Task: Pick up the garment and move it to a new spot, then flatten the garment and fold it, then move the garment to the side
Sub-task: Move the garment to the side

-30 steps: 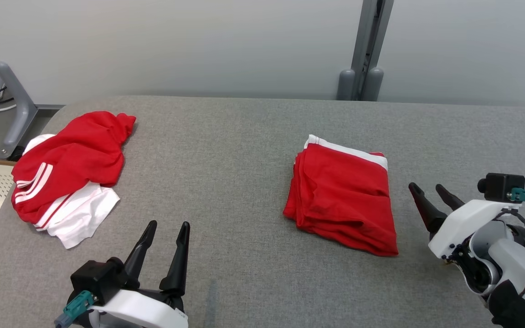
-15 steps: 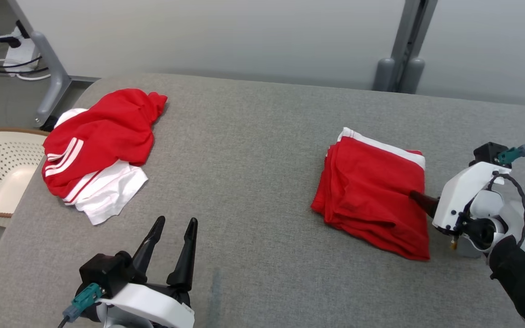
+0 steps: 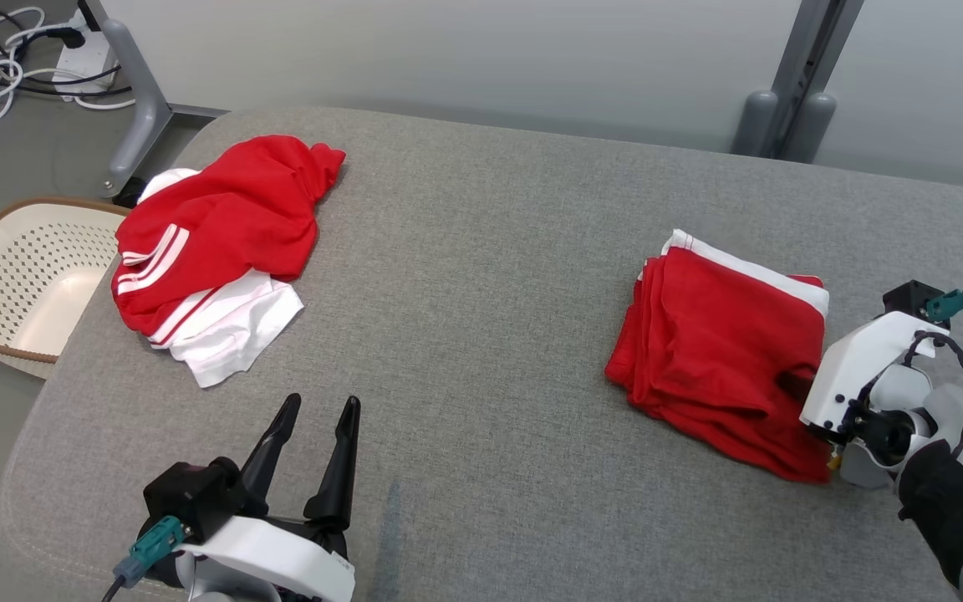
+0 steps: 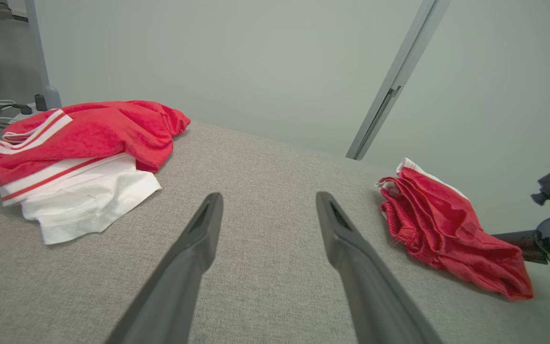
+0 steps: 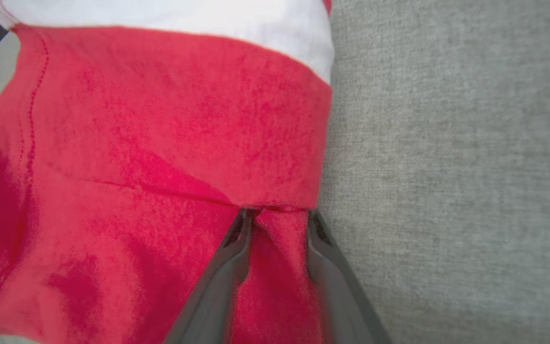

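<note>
Folded red knit garment with white band (image 3: 724, 351): right gripper (image 5: 280, 213), jaws pinching its edge, best catches every layer before dragging sideways; left gripper (image 3: 321, 403) jaws apart.

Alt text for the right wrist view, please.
Right end effector: two dark fingers flank a bunched ridge of the folded red garment near its edge. White band along the top; grey table surface at right.

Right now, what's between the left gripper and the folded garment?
Nothing: only bare grey tabletop lies between the left gripper and the folded garment, as the head view and the left wrist view both show.
</note>
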{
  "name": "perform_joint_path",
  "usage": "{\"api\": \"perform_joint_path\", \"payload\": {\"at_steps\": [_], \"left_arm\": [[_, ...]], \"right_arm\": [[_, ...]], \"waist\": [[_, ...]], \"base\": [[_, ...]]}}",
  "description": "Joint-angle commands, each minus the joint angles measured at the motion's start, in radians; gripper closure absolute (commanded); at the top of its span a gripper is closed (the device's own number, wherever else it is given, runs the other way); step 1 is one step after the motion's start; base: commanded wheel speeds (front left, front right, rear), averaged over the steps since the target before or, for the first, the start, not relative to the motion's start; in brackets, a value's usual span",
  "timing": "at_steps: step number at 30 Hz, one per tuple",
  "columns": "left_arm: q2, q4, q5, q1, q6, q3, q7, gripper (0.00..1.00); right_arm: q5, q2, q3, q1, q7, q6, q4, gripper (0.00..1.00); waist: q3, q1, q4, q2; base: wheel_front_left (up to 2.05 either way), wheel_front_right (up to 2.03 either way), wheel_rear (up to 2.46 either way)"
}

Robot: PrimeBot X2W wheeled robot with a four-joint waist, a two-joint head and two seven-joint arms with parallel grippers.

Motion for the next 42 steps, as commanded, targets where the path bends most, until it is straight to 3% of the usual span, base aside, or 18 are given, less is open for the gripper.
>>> {"api": "perform_joint_path", "payload": {"at_steps": [1,11,21,32,42], "left_arm": [[0.002,0.002,0.004,-0.022,-0.002,0.006,-0.004,0.00],[0.006,-0.011,0.019,-0.016,-0.005,0.008,-0.006,0.00],[0.013,-0.040,0.049,-0.039,-0.022,-0.022,0.002,0.00],[0.014,-0.061,0.093,-0.131,-0.051,-0.075,0.038,0.00],[0.017,-0.084,0.133,-0.211,-0.077,-0.127,0.089,0.00]], "right_arm": [[0.003,0.007,0.000,0.010,-0.008,0.001,0.003,1.00],[-0.022,-0.019,0.022,0.013,-0.114,0.001,-0.098,1.00],[-0.049,-0.070,0.066,0.003,-0.170,0.001,-0.213,1.00],[-0.104,-0.126,0.139,-0.106,-0.185,0.001,-0.274,1.00],[-0.141,-0.177,0.194,-0.222,-0.189,0.000,-0.276,1.00]], "waist": [[0.000,0.0000,-0.002,0.0000],[-0.028,0.0000,-0.053,0.0000],[-0.021,0.0000,-0.218,0.0000],[0.068,0.0000,-0.398,0.0000],[0.186,0.0000,-0.463,0.0000]], "base": [[0.00,0.00,0.00],[0.00,0.00,0.00],[0.00,0.00,0.00],[0.00,0.00,0.00],[0.00,0.00,0.00]]}}
